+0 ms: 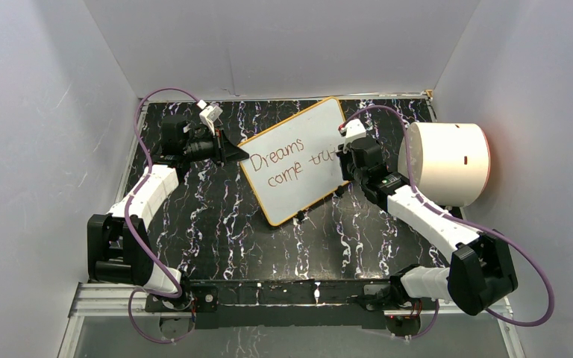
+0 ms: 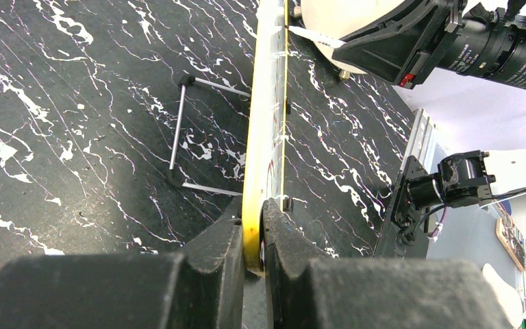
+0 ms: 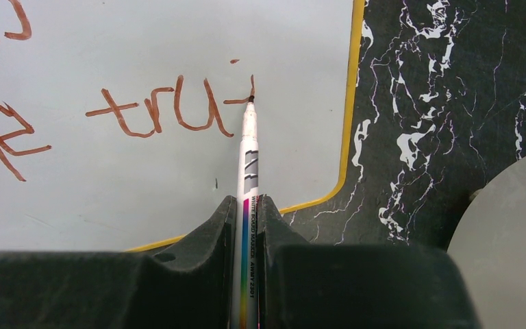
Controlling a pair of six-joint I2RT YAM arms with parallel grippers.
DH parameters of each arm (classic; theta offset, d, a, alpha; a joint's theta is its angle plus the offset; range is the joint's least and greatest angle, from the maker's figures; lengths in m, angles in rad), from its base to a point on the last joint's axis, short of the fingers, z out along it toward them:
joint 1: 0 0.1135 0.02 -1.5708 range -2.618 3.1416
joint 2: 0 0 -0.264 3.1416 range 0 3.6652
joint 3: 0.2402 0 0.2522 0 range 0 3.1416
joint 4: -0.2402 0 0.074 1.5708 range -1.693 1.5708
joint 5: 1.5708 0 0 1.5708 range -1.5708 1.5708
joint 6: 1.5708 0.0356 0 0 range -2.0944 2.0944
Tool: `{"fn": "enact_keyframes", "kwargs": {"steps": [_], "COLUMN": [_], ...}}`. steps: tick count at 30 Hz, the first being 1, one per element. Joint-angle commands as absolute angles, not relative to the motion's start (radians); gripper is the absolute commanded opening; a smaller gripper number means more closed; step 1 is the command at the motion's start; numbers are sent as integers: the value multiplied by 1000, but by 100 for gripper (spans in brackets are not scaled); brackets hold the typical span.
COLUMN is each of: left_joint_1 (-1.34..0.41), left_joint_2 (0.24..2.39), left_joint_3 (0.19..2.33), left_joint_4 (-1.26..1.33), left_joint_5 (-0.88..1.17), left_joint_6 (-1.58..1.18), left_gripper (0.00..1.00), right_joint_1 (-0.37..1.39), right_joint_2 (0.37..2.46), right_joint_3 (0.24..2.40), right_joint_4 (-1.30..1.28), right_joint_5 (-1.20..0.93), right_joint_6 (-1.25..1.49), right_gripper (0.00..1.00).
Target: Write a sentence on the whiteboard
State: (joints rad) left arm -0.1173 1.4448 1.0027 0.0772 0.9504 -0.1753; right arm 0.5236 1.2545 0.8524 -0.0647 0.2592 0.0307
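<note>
reaches up the left side of the desk [image 1: 216, 224] with the left arm [image 1: 145, 198], forearm slanting away from its base, wrist turned rightward toward the whiteboard [image 1: 298, 160]. clamps the left jaws on that board's left edge: seen from the left wrist, pinched tight on the yellow rim [image 2: 252, 212], one black finger [image 2: 212, 253] pressed to each face, the board edge-on and running away from the camera. shows a thin wire stand [image 2: 178, 130] off the board's back, feet down on the desk. stretches out from the right base with the right arm [image 1: 418, 212], elbow folded low at the right, forearm climbing toward the middle, wrist hanging over the board's right end. grips a white marker [image 3: 248, 151] in the right jaws, closed on the barrel with no more than its width between them, barrel pointing straight ahead out of the grip. touches the dark tip to the white surface just past the letters "tru", at a short stroke near the rounded, yellow-edged corner. finds the whiteboard at the middle-back of the desk, turned slantwise, face toward the overhead camera. reads "dreams come tru" in reddish-brown across two lines. sets a big white cylinder [image 1: 448, 160] just right of the right wrist, on its side at the desk's right edge.
</note>
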Motion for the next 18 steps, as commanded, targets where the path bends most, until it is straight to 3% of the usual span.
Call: {"fn": "enact_keyframes", "kwargs": {"steps": [1,18], "left_joint_1": [-144,-144], "left_joint_2": [1505,1504], "left_joint_3": [962,961], "left_joint_4": [-46,-48], "left_joint_5": [808,808], "left_joint_6": [-81,-78], "left_gripper": [0,0], "right_joint_1": [519,517], "right_joint_2": [1260,1282], "right_joint_3": [847,907], "right_joint_4": [-20,29], "right_joint_5": [260,241], "right_joint_6": [40,9], "right_gripper": [0,0]}}
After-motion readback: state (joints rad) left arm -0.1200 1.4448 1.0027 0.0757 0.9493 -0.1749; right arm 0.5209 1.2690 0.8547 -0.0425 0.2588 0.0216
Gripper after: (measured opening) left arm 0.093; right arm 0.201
